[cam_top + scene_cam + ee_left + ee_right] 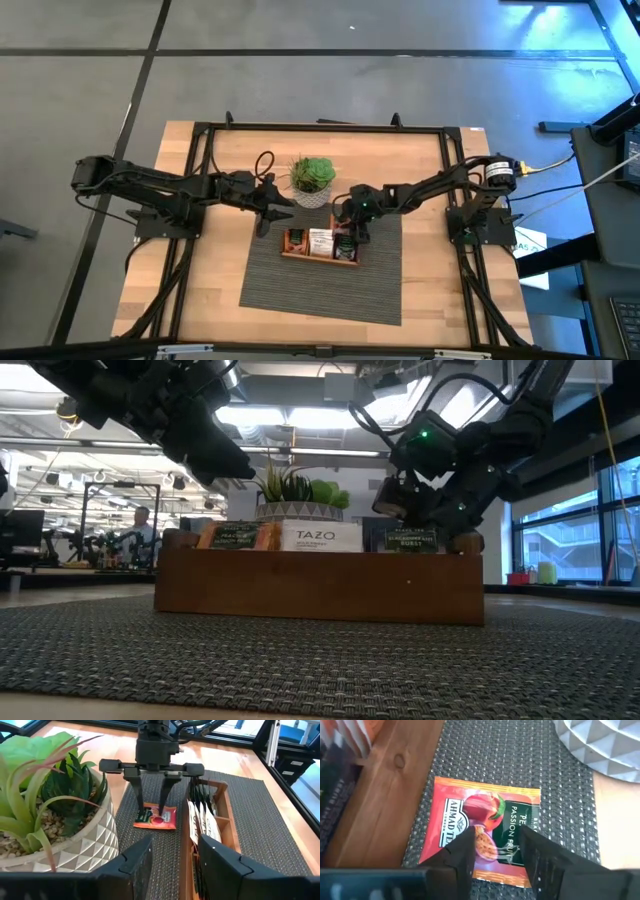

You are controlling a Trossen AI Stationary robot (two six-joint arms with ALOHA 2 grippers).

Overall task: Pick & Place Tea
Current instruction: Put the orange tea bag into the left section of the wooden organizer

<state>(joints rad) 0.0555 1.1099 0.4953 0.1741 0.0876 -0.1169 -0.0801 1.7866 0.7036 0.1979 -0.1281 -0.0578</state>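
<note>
Hovering right claw (152, 812), open, over red sachet (482, 832).

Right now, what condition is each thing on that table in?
Red tea sachet: flat on the mat, outside the tray.
Wooden tray: holding sachets standing on edge.
Right end effector: open, astride the red sachet.
Left end effector: open, beside the plant pot.

mat (560, 780): rough weave | tray (385, 775): smooth wood (knotty) | sachet (485, 827): glossy
</note>
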